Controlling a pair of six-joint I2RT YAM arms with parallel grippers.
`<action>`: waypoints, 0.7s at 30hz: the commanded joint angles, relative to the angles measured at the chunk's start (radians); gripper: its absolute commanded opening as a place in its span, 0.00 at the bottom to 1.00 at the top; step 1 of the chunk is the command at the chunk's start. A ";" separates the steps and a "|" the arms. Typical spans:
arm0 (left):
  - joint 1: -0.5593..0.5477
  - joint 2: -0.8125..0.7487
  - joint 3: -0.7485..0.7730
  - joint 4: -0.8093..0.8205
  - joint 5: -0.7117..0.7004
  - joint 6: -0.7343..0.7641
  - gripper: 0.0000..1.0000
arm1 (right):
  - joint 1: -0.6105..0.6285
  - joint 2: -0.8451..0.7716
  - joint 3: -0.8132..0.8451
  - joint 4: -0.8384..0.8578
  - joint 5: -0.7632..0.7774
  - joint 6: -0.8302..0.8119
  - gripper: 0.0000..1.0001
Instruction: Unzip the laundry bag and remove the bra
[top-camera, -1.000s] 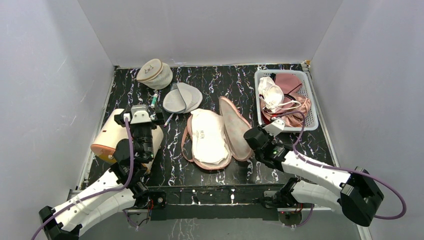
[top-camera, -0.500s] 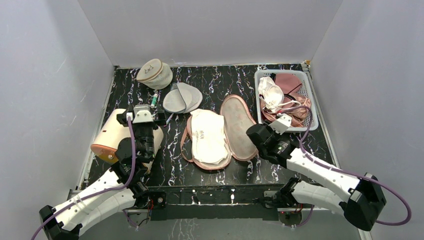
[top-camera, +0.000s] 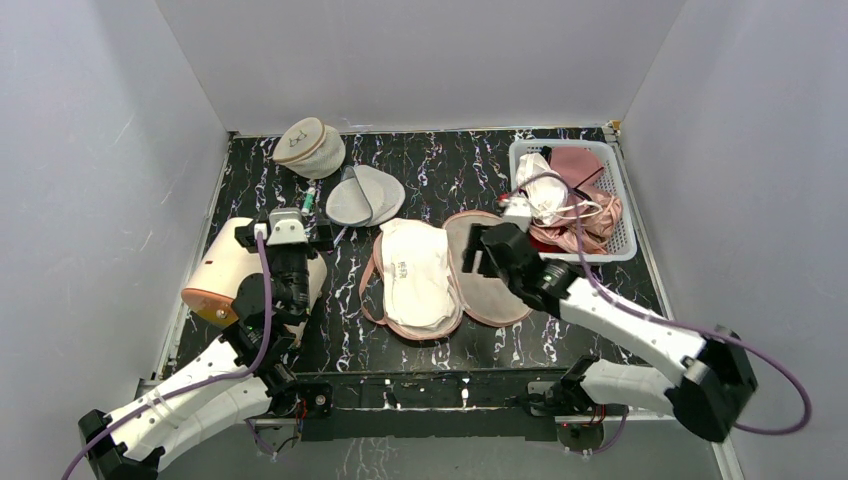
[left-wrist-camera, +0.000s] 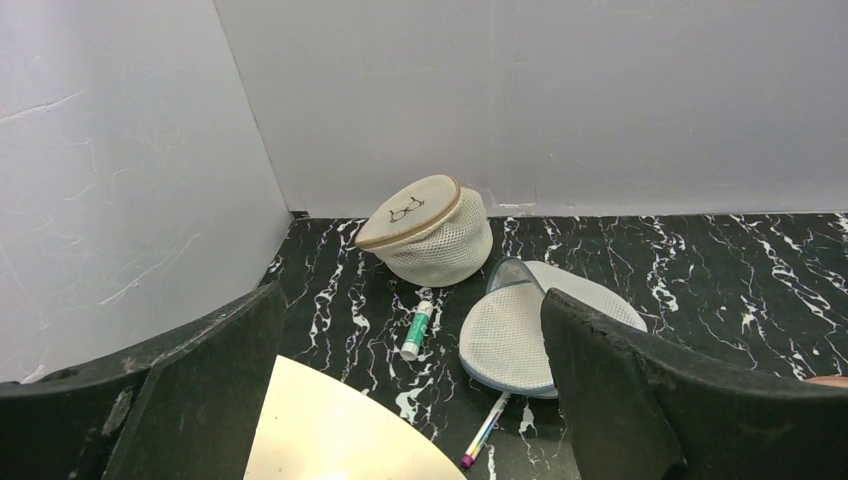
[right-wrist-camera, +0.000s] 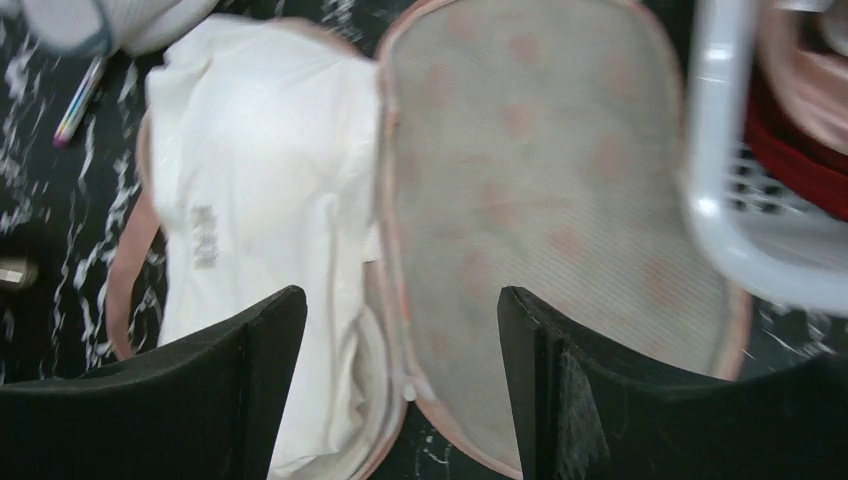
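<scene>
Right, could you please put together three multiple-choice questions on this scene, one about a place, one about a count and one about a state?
1. Where on the table does the white basket stand?
A. near left corner
B. far right corner
C. dead centre

2. How many white mesh pouches lie on the table besides the laundry bag?
A. two
B. none
C. five

3. What state is the laundry bag in?
A. zipped shut
B. rolled up
C. unzipped and spread open, the bra in one half

Answers:
1 B, the basket sits against the far right edge.
2 A, there is a round pouch and a flat pouch.
3 C, its mesh lining faces up beside the bra.
</scene>
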 joint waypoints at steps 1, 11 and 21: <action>0.005 0.002 0.039 0.007 0.007 -0.010 0.98 | 0.006 0.210 0.135 0.188 -0.432 -0.199 0.69; 0.005 -0.005 0.036 0.016 0.007 -0.006 0.98 | 0.360 0.542 0.358 0.187 -0.381 -0.266 0.86; 0.005 -0.019 0.032 0.018 0.006 -0.003 0.98 | 0.446 0.747 0.573 -0.064 0.087 -0.241 0.97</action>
